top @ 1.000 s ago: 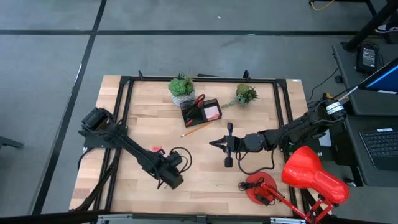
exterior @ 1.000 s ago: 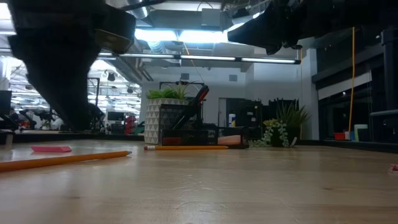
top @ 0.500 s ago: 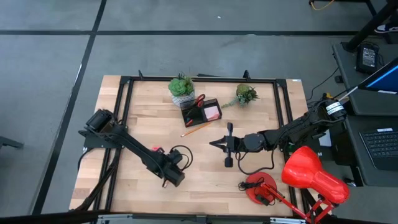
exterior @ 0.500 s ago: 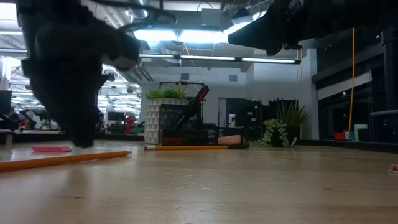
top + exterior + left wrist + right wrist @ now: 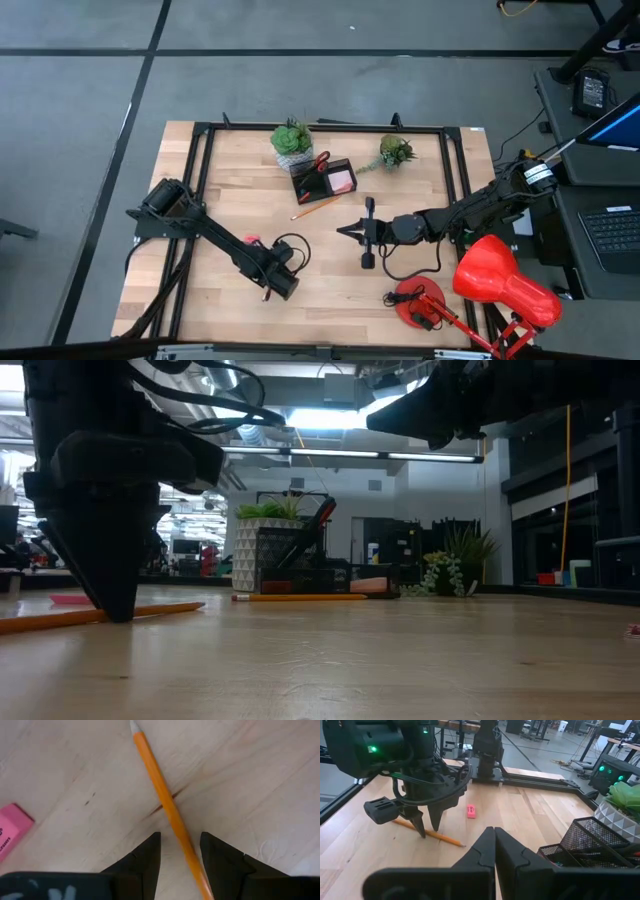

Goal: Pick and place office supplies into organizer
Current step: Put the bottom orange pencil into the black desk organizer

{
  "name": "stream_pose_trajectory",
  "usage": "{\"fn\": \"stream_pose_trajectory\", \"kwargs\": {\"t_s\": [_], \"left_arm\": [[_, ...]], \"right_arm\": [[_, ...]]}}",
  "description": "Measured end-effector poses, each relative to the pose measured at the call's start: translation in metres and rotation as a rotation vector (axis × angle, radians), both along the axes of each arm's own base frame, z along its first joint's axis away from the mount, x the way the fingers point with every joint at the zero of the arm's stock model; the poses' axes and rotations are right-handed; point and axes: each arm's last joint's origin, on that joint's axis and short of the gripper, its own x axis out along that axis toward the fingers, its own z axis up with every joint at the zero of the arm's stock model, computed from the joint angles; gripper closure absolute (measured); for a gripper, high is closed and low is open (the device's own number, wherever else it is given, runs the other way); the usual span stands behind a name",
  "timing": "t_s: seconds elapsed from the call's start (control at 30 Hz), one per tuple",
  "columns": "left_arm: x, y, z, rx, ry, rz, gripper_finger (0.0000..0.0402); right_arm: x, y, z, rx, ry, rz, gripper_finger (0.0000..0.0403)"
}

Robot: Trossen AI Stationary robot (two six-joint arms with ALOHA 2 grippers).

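Orange pencil (image 5: 165, 800) flat on the wood, pink eraser (image 5: 11, 827) nearby.

wooden table (image 5: 330, 275), organizer (image 5: 323, 178), 2 pencils (image 5: 318, 207), lamp (image 5: 500, 280)

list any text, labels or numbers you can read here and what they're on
Pink eraser: dark print along one edge, too small and cut off to read.
Left gripper housing: pale marks at the frame edge, cut off, not readable.
Nothing else in the views carries legible words, numbers or signs.
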Motion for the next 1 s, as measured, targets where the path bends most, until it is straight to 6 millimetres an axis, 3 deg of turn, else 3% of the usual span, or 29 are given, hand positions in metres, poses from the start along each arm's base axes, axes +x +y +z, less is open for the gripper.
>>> {"fn": "stream_pose_trajectory", "kwargs": {"t_s": [0.23, 0.53, 1.0], "left_arm": [[-0.0012, 0.0003, 0.0013, -0.041, 0.018, 0.033, 0.0279], [-0.0023, -0.0004, 0.0010, -0.054, 0.031, 0.033, 0.0322], [-0.0018, -0.0005, 0.0007, 0.002, 0.021, -0.106, 0.0382]], "right_arm": [[0.0000, 0.0000, 0.0000, 0.001, 0.000, 0.000, 0.0398], [0.0000, 0.0000, 0.0000, 0.001, 0.000, 0.000, 0.0398], [0.0000, 0.0000, 0.0000, 0.001, 0.000, 0.000, 0.0398]]}}
